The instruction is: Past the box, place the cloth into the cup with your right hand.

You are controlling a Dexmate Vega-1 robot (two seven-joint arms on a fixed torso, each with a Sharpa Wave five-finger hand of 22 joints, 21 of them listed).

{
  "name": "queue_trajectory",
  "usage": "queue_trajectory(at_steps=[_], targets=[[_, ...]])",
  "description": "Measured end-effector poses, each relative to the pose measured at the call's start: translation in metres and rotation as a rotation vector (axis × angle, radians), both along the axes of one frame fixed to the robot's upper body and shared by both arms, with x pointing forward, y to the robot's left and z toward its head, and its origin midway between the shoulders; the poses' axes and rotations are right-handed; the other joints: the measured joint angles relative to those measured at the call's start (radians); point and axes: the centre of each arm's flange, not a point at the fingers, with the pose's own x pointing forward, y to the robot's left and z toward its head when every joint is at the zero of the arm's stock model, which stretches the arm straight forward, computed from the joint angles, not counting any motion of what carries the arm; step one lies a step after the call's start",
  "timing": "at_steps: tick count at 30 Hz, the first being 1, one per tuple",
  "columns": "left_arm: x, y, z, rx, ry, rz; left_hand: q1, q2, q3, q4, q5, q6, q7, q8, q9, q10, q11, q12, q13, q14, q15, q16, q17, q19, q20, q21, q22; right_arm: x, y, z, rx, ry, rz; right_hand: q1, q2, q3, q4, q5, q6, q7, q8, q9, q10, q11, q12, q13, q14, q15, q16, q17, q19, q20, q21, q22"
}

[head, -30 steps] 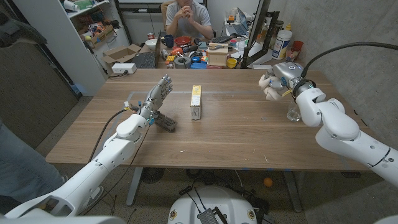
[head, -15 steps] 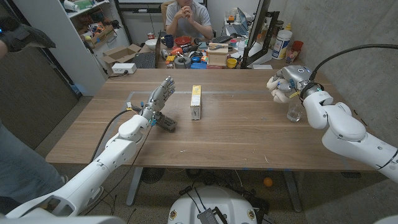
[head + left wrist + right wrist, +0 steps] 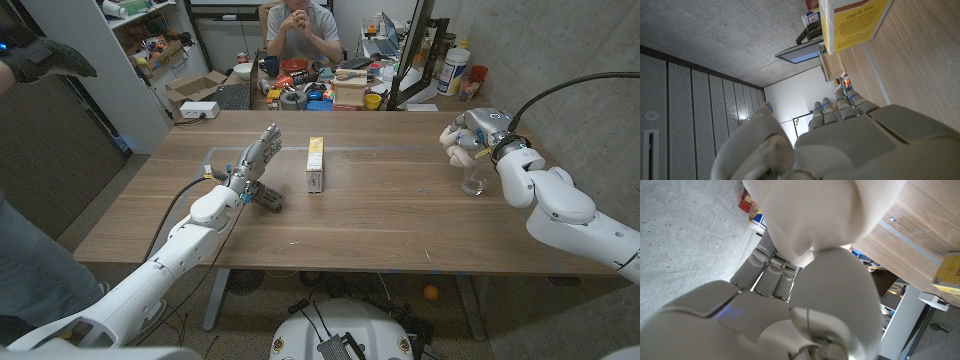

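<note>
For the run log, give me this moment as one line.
right hand: holds white cloth above clear glass cup | left hand: open, idle | yellow box: mid-table | cloth not yet in cup

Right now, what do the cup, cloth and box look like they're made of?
Small clear cup: glass or clear plastic, since the table shows through it; can't tell which. Soft white cloth held in the right hand: fabric, matte, bunched into rounded folds. Upright yellow box: printed cardboard, flat faces with sharp edges.
</note>
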Motion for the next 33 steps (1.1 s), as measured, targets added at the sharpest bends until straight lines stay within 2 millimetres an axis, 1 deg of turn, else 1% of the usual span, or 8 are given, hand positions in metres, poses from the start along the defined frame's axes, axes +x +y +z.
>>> queue_trajectory(at_steps=[6, 8, 14, 17, 23, 25, 28, 33], targets=[[-0.001, -0.001, 0.0, 0.001, 0.0, 0.001, 0.0, 0.0, 0.0, 0.0, 0.0, 0.0, 0.0, 0.0, 0.0, 0.0, 0.0, 0.0, 0.0, 0.0, 0.0, 0.0, 0.0, 0.0, 0.0, 0.0, 0.0, -0.001, -0.01, 0.0, 0.019, 0.003, -0.022, 0.0, 0.0, 0.0, 0.0, -0.001, 0.002, -0.002, 0.0, -0.001, 0.003, -0.003, -0.002, 0.0, 0.0, 0.0, -0.001, 0.004, -0.011, 0.004, 0.0, 0.0], [0.0, -0.001, 0.0, 0.002, 0.002, 0.004, 0.0, 0.0, 0.0, 0.0, 0.0, 0.0, 0.0, 0.0, 0.0, 0.0, 0.0, 0.0, 0.0, 0.0, 0.0, 0.0, 0.0, 0.0, 0.0, 0.0, 0.0, -0.004, -0.018, 0.0, 0.009, 0.006, -0.041, 0.0, 0.0, -0.006, 0.003, -0.001, 0.001, -0.001, 0.0, -0.001, 0.003, -0.003, -0.002, 0.0, 0.0, 0.0, -0.001, 0.005, -0.014, 0.007, 0.008, -0.002], [0.0, -0.003, 0.0, 0.004, 0.002, 0.002, 0.0, 0.0, -0.004, -0.004, 0.0, 0.0, 0.0, 0.0, 0.0, 0.0, 0.0, 0.0, 0.0, 0.0, 0.0, 0.0, 0.0, 0.0, 0.0, 0.0, 0.0, -0.006, -0.026, -0.002, 0.023, 0.009, -0.056, 0.0, 0.0, -0.006, 0.003, -0.003, 0.001, -0.001, 0.0, -0.001, 0.004, -0.003, -0.004, 0.0, 0.0, 0.0, -0.001, 0.009, -0.016, 0.005, 0.014, -0.002], [0.0, -0.004, 0.001, 0.006, 0.001, 0.002, 0.0, 0.0, -0.005, -0.003, 0.0, 0.0, 0.0, 0.0, 0.0, 0.0, 0.0, 0.0, 0.0, 0.0, 0.0, 0.0, 0.0, 0.0, 0.0, 0.0, 0.0, -0.006, -0.029, -0.004, 0.025, 0.011, -0.064, -0.001, 0.001, -0.008, 0.0, -0.004, 0.001, -0.001, -0.001, -0.001, 0.005, -0.005, -0.01, 0.0, 0.0, 0.0, -0.001, 0.009, -0.021, 0.011, 0.018, -0.002], [-0.001, -0.006, 0.002, 0.007, -0.002, 0.002, 0.0, 0.0, -0.008, 0.0, 0.0, 0.0, 0.0, 0.001, 0.0, 0.0, 0.0, 0.0, 0.0, 0.0, 0.0, 0.0, 0.0, 0.0, 0.0, 0.0, 0.0, -0.003, -0.039, -0.009, 0.045, 0.012, -0.084, -0.002, 0.002, -0.008, 0.0, -0.004, 0.001, -0.001, -0.001, -0.001, 0.005, -0.005, -0.012, 0.0, 0.0, 0.0, -0.003, 0.014, -0.024, 0.008, 0.021, -0.002], [-0.001, -0.006, 0.003, 0.008, -0.003, 0.002, 0.0, 0.0, -0.008, 0.0, 0.0, 0.0, 0.0, 0.001, 0.0, 0.0, 0.0, 0.0, 0.0, 0.0, 0.0, 0.0, 0.0, 0.0, 0.0, 0.0, 0.0, -0.002, -0.04, -0.011, 0.048, 0.016, -0.086, -0.004, 0.004, -0.014, 0.003, -0.004, 0.001, -0.001, -0.001, -0.001, 0.008, -0.003, -0.013, 0.0, 0.0, 0.0, -0.003, 0.014, -0.023, 0.009, 0.029, -0.002], [-0.002, -0.006, 0.002, 0.01, -0.002, 0.003, 0.0, 0.0, -0.008, 0.0, 0.0, 0.0, 0.0, 0.001, 0.0, 0.0, 0.0, 0.0, 0.0, 0.0, 0.0, 0.0, 0.0, 0.0, 0.0, 0.0, 0.0, 0.001, -0.044, -0.014, 0.056, 0.02, -0.093, -0.005, 0.005, -0.014, 0.003, -0.005, 0.007, -0.007, -0.003, -0.003, 0.013, -0.005, -0.016, 0.0, 0.004, -0.004, -0.005, 0.015, -0.03, 0.016, 0.029, -0.002], [-0.005, -0.006, 0.0, 0.01, -0.002, 0.007, 0.0, 0.0, -0.008, 0.0, 0.0, 0.006, 0.006, 0.001, 0.0, 0.0, 0.0, 0.0, 0.0, 0.0, 0.0, 0.0, 0.0, 0.0, 0.0, 0.0, 0.0, 0.006, -0.05, -0.018, 0.069, 0.028, -0.101, -0.005, 0.005, -0.014, 0.003, -0.005, 0.007, -0.007, 0.0, -0.006, 0.013, -0.005, -0.016, 0.002, 0.004, -0.004, -0.006, 0.014, -0.03, 0.016, 0.03, -0.002]])
